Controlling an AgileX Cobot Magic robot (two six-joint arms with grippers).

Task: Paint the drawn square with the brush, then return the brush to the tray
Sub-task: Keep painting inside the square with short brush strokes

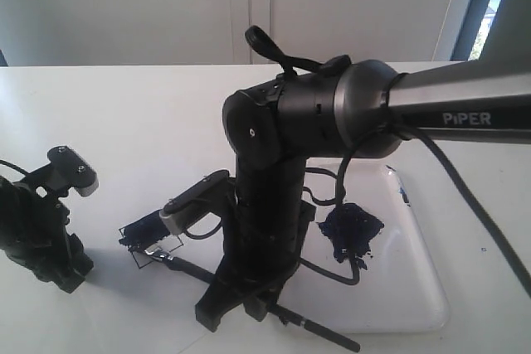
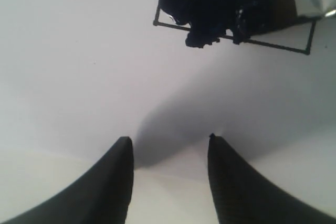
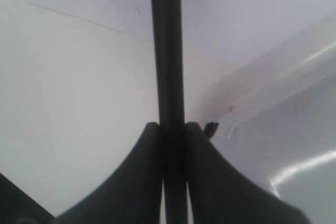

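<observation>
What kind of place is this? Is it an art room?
Probably a robot test room, not an art room: a plain white table, a black robot arm marked PiPER, and just a brush and a tray with blue paint.

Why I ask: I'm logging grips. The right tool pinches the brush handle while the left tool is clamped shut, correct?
No: the left wrist view shows the left tool open, holding nothing. The right tool does pinch the brush handle.

Exterior view: high, looking down across the surface (image 1: 124, 122). Left wrist view: low, past its fingers (image 2: 113, 182) toward the drawn square (image 2: 210, 24), shared with exterior. Right wrist view: close along the brush (image 3: 167, 51), beside the tray (image 3: 294, 145).
</observation>
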